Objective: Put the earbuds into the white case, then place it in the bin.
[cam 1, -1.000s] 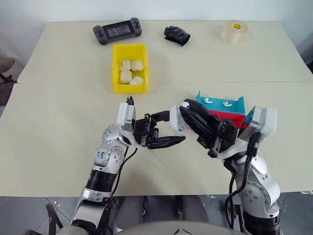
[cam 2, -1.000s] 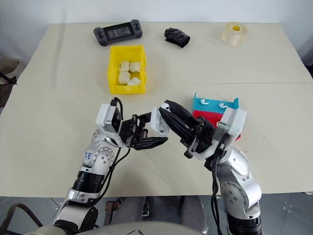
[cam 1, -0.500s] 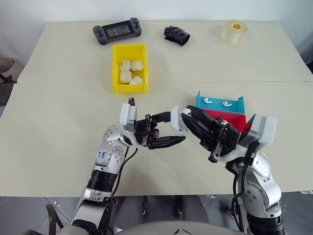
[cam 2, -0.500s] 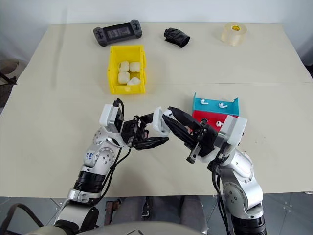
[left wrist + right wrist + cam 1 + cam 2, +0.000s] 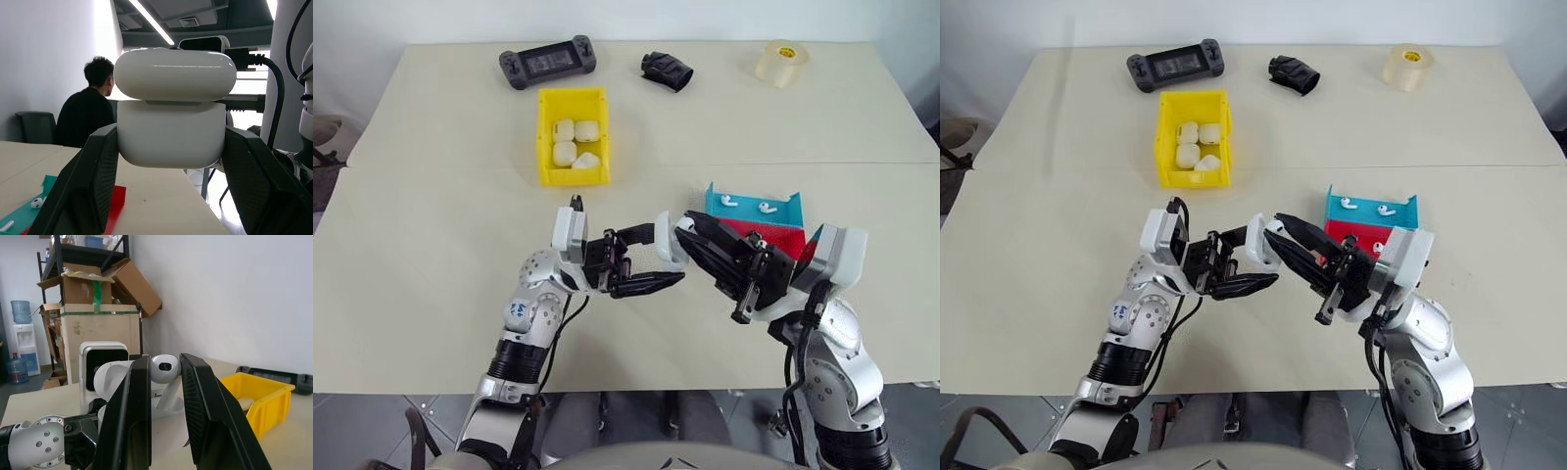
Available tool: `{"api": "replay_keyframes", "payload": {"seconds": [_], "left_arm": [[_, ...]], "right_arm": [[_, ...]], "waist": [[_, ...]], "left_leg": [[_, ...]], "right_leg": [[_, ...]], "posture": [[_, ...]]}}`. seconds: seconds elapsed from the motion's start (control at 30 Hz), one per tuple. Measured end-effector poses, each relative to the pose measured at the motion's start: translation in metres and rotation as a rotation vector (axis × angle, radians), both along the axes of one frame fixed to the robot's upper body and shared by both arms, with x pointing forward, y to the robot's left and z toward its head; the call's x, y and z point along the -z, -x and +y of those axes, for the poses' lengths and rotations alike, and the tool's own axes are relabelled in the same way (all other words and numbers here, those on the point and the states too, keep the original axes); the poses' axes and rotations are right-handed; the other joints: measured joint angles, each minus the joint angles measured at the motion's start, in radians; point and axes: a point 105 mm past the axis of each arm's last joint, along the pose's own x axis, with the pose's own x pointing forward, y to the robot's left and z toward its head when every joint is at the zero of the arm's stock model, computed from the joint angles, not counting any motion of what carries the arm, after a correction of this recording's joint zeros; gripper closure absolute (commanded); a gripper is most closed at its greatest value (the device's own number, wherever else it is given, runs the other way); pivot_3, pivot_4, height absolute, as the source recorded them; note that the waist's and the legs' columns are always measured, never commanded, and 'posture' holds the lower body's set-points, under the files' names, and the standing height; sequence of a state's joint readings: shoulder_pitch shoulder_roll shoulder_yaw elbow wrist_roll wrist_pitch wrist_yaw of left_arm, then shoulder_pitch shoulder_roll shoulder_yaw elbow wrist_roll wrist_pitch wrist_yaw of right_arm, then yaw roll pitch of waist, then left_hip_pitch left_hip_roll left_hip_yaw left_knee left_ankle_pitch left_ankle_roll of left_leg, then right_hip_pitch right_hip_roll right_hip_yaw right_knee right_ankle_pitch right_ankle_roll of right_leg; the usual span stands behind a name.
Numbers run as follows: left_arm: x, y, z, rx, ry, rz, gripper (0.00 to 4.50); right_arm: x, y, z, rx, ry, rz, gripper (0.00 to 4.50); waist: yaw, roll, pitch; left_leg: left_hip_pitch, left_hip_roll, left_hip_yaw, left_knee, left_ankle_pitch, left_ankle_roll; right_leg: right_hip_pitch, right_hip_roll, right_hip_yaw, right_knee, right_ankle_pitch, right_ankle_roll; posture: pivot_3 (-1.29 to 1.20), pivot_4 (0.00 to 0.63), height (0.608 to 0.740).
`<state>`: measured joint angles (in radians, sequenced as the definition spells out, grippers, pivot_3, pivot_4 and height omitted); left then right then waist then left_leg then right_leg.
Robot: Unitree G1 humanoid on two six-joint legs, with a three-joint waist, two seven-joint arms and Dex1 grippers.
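1. Spanning a beige bench (image 5: 431, 225), with the two hands meeting in the air over its near middle.
2. Gripping the white case (image 5: 171, 112) between the left hand (image 5: 651, 259)'s two black fingers (image 5: 83, 191), clamped on the case's lower body from both sides; lid open, seen from its hinge side in the left wrist view, the case sitting upright with its long axis running across from one finger to the other.
3. Pinching an earbud (image 5: 164, 368) at the tips of the right hand (image 5: 688, 227), fingers nearly together on its rounded head; stem showing below the head in the right wrist view, pointing down between the fingers.
4. Holding that earbud just beside the case, on its right-edge side and about level with the lid; the right hand being the one placed to do the inserting, the left merely presenting the case.
5. Judging the lid as settled: already open, so the earbud can drop in stem first.
6. Leaving two more earbuds (image 5: 730, 202) lying in the blue tray (image 5: 793, 209) towards the right edge, beside a red tray (image 5: 773, 237).
7. Waiting further back, left of middle: the bin (image 5: 546, 137), already carrying several white cases.
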<state>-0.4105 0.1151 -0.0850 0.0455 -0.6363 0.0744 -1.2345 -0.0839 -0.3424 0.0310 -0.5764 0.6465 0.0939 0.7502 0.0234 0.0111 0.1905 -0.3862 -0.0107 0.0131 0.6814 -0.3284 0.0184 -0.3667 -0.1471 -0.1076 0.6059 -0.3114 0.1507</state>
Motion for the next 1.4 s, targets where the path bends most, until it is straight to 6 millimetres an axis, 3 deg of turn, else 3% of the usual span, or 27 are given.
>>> {"api": "replay_keyframes", "payload": {"seconds": [0.57, 1.4], "left_arm": [[0.004, 0.001, 0.003, 0.03, -0.027, 0.029, 1.72], [0.005, -0.002, -0.004, 0.009, -0.009, 0.053, 1.72]], "right_arm": [[0.006, -0.009, 0.007, -0.018, 0.008, 0.017, 4.0], [0.011, -0.003, -0.011, -0.041, 0.08, 0.008, 4.0]], "waist": [[0.001, 0.0, 0.0], [0.001, 0.0, 0.0]], "left_leg": [[0.0, 0.0, 0.0, 0.0, 0.0, 0.0], [0.0, 0.0, 0.0, 0.0, 0.0, 0.0]], "right_leg": [[0.0, 0.0, 0.0, 0.0, 0.0, 0.0], [0.0, 0.0, 0.0, 0.0, 0.0, 0.0]], "posture": [[0.0, 0.15, 0.74], [0.0, 0.15, 0.74]]}}
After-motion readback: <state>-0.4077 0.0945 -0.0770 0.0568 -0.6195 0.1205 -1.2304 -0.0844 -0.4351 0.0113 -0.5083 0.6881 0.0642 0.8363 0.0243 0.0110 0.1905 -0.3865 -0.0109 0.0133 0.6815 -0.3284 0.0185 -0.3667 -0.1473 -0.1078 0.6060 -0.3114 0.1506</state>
